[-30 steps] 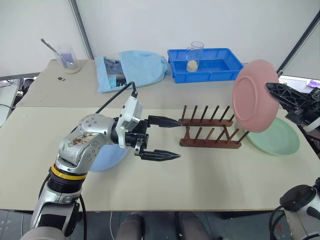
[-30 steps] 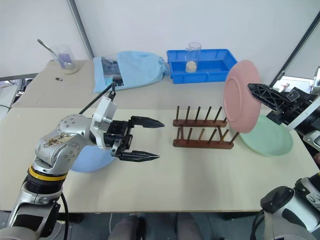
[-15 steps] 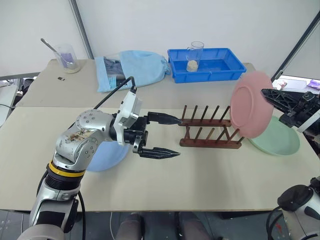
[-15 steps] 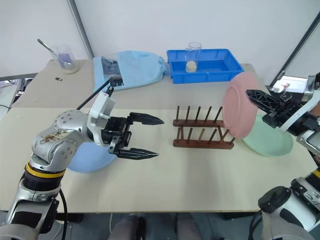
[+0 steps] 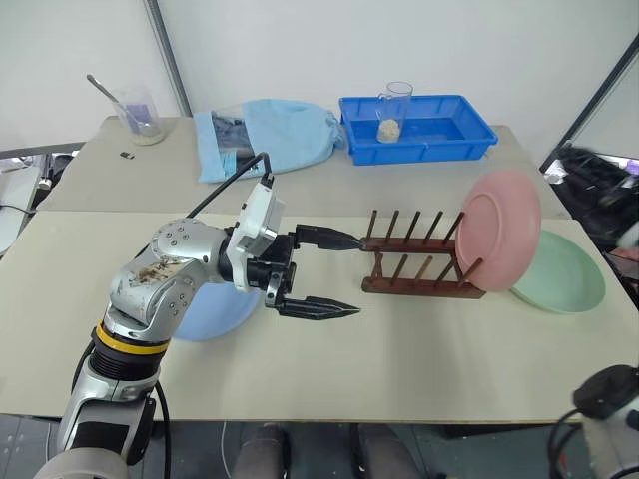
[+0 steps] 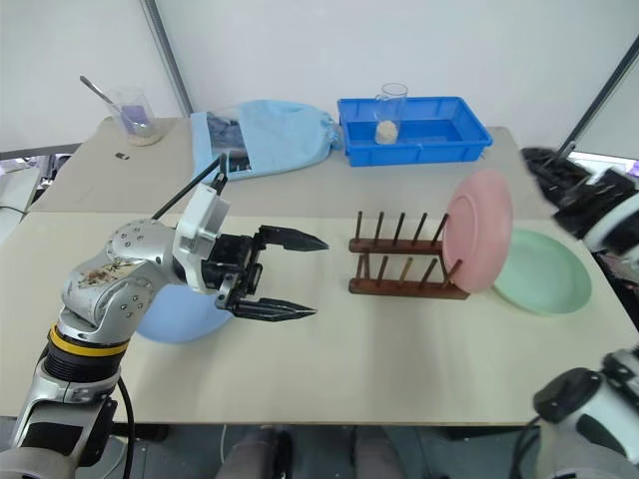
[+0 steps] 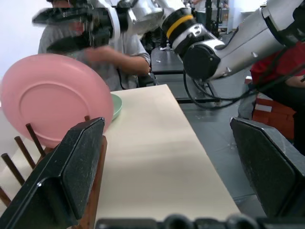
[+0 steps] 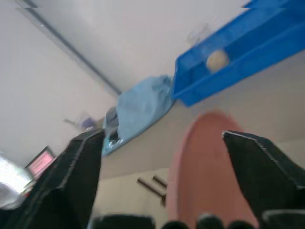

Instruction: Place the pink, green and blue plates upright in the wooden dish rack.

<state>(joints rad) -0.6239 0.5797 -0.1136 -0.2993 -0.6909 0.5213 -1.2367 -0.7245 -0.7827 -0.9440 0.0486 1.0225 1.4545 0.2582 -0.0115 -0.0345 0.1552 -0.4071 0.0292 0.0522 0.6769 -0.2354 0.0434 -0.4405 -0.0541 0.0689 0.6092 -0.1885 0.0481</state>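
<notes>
pink plate (image 6: 477,244) stands racked, clear of right gripper (image 6: 559,180).

1. A robot test lab or workshop, not a home kitchen: plain white partition walls (image 5: 479,45) with bare metal poles stand behind the tables.
2. Two plain beige work tables (image 5: 419,369) carry staged props: a blue plastic bin (image 5: 419,128), a measuring beaker (image 5: 140,110), a light blue cloth bag (image 5: 280,135).
3. The left wrist view shows a seated person (image 7: 119,52) just beyond the table.
</notes>
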